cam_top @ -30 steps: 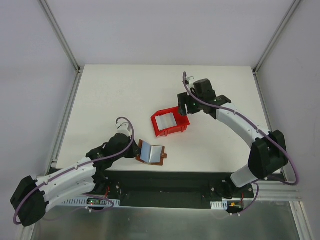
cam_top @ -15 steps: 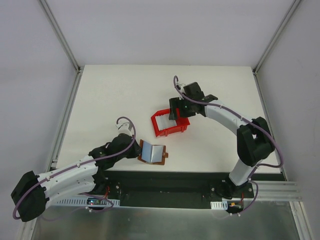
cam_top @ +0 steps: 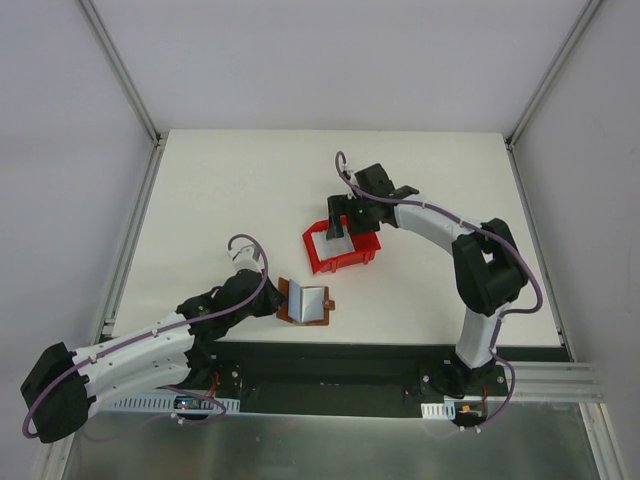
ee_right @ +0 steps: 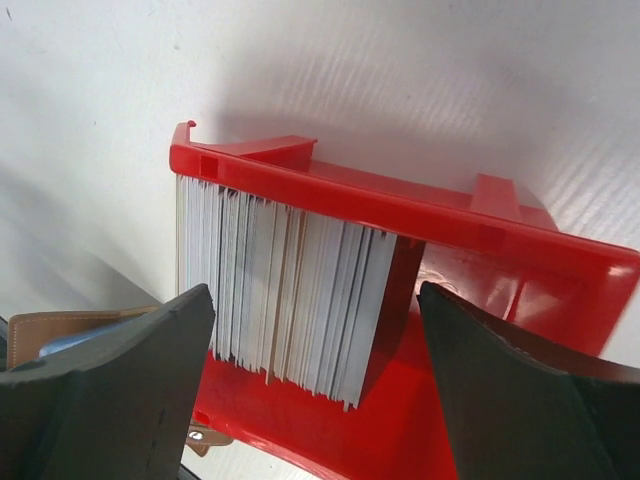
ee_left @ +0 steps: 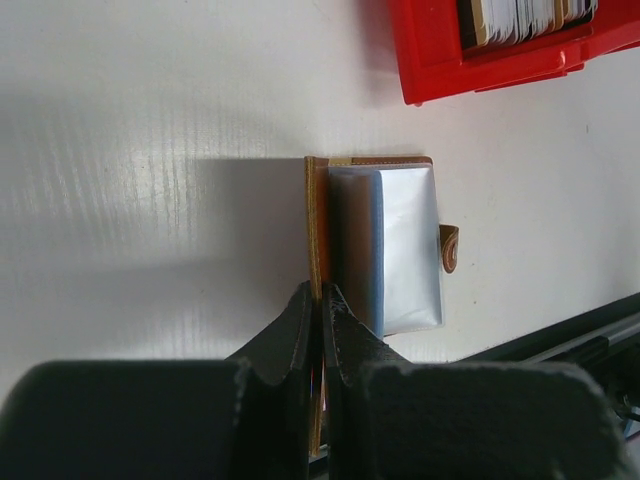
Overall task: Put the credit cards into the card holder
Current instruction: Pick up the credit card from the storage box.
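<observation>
The brown card holder point(cam_top: 303, 303) lies open near the table's front edge, its pale grey-blue inside point(ee_left: 400, 245) facing up. My left gripper point(cam_top: 277, 301) is shut on the card holder's left flap point(ee_left: 316, 230), which stands on edge between the fingers. A stack of several pale credit cards point(ee_right: 285, 285) stands on edge in the red tray point(cam_top: 340, 246). My right gripper point(cam_top: 338, 226) is open and hovers over the tray, its fingers point(ee_right: 120, 385) on either side of the card stack. In the left wrist view the cards point(ee_left: 520, 15) show at the top edge.
The red tray point(ee_right: 400, 205) sits mid-table, just behind the card holder. The table's front edge and a black rail point(cam_top: 330, 360) run close in front of the holder. Metal frame posts stand at the back corners.
My right gripper has moved left from beside the tray to above the cards. My left gripper has stayed shut on the card holder, which shifted slightly.
</observation>
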